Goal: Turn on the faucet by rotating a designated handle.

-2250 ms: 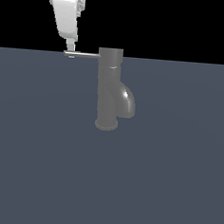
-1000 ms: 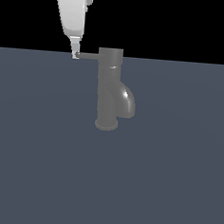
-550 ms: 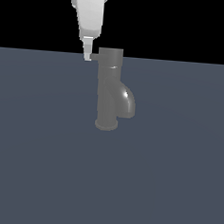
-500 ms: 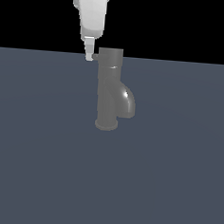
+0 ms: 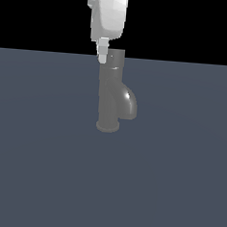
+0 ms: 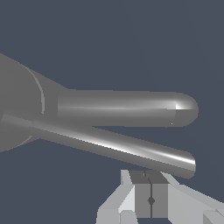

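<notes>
The faucet is standing upright, spout curving toward the exterior view's right; its handle is lying horizontal beside the spout. The gripper is sitting at the handle's tip with fingers pressed together, gripping nothing.

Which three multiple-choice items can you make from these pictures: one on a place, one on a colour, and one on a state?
1. In the exterior view, on which side of the faucet column does the spout stick out?
A. the exterior view's left
B. the exterior view's right
C. it cannot be seen

2. What colour is the faucet?
A. dark grey
B. red
C. gold

3. In the wrist view, how does the gripper stand near the handle?
A. open wide around it
B. closed on the spout
C. closed, beside it and not holding it

Answers:
1 B: the curved spout bulges out to the right of the column.
2 A: both views show shiny dark grey metal.
3 C: the two pads meet with only a seam between them, and the rod lies outside them.
</notes>
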You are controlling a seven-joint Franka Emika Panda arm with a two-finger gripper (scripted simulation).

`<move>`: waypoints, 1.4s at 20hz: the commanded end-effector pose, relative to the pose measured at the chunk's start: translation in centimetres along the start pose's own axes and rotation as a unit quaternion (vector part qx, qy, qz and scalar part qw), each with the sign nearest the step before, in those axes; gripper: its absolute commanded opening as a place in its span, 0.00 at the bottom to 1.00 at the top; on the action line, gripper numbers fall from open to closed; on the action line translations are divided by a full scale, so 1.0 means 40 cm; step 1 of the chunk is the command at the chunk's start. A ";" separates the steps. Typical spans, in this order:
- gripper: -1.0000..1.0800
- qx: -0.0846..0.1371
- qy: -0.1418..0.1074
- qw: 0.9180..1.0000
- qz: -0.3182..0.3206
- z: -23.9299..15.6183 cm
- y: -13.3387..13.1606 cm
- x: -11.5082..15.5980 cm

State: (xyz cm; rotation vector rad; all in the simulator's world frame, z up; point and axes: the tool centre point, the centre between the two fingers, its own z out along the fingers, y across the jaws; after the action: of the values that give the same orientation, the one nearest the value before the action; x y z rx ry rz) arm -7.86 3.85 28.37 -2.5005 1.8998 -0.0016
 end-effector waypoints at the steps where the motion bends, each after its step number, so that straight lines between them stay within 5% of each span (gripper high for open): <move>1: 0.00 0.000 0.000 1.000 0.004 0.000 0.001 0.037; 22: 0.00 -0.001 0.000 1.000 0.009 0.000 -0.001 0.277; 24: 0.00 -0.001 -0.001 1.000 -0.006 0.000 -0.015 0.228; 28: 0.00 -0.001 -0.001 1.000 -0.005 0.000 -0.031 0.247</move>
State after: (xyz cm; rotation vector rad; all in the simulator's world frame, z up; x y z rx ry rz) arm -4.34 -4.92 28.38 -2.5147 1.8812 0.0049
